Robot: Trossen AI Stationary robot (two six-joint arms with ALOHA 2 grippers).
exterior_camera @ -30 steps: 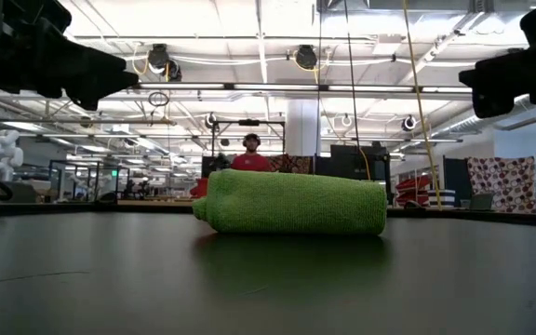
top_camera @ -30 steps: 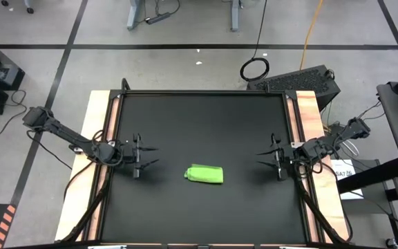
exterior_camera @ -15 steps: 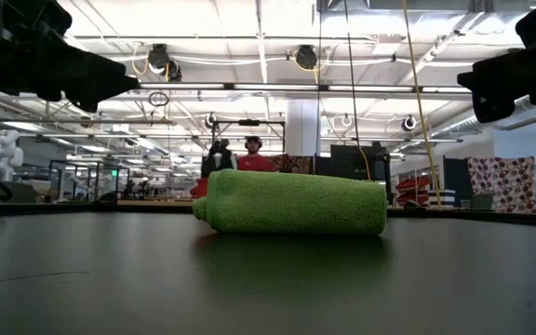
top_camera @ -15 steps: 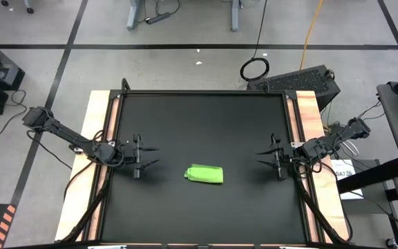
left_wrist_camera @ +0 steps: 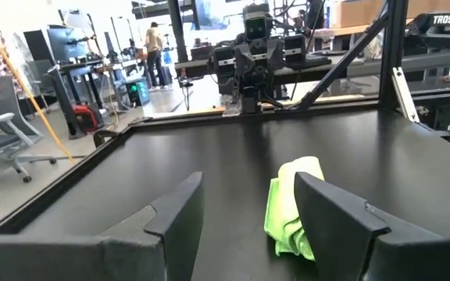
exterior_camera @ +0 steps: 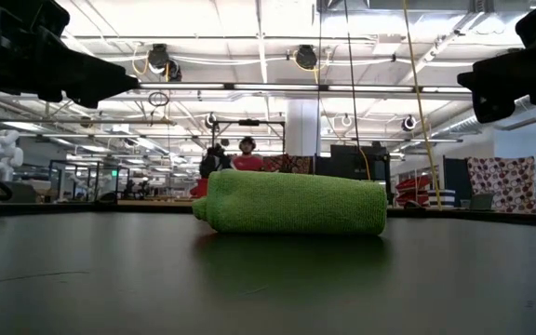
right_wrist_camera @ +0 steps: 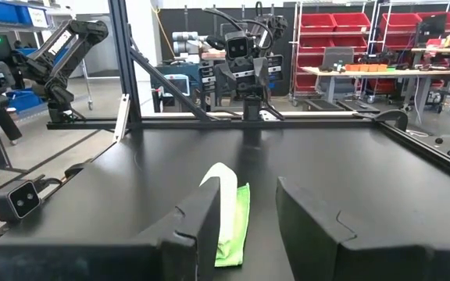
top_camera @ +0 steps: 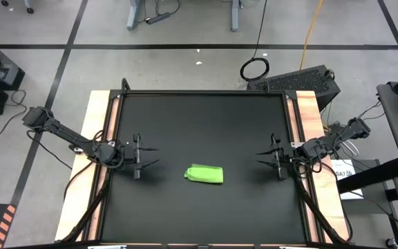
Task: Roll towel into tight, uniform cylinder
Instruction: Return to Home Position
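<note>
Staying put, the cylinder has not shifted.

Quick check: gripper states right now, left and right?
Left gripper: open, empty, apart from the towel.
Right gripper: open, empty, also apart from the towel.

Low view chops the left arm and right arm off at the top corners, so they're just dark lumps. The towel hides the person behind it from the shoulders down. In both wrist views a finger covers part of the towel. Its tag is too tiny to make out.
</note>
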